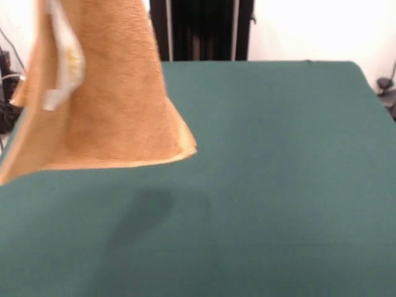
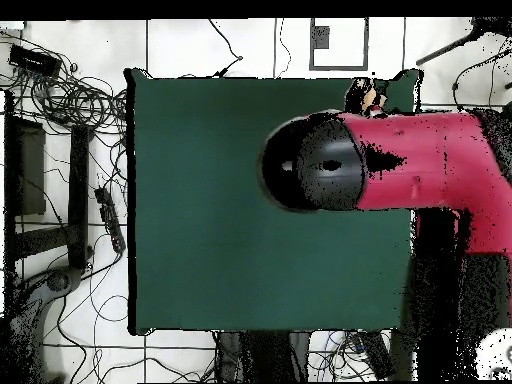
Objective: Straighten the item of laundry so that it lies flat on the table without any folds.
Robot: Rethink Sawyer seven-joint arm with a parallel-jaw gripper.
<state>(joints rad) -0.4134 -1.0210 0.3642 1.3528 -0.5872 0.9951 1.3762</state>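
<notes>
white label (image 1: pixel 62 62) on towel (image 1: pixel 117 105), print unreadable, no other text

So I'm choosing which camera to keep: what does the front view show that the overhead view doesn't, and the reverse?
Front view only: most of the orange-tan terry-cloth towel hanging in the air clear of the table, its white label and its shadow on the cloth.
Overhead view only: the red and black robot arm reaching over the table, and tangled cables on the floor.
Both: the dark green cloth-covered table. Neither shows the hand.
</notes>
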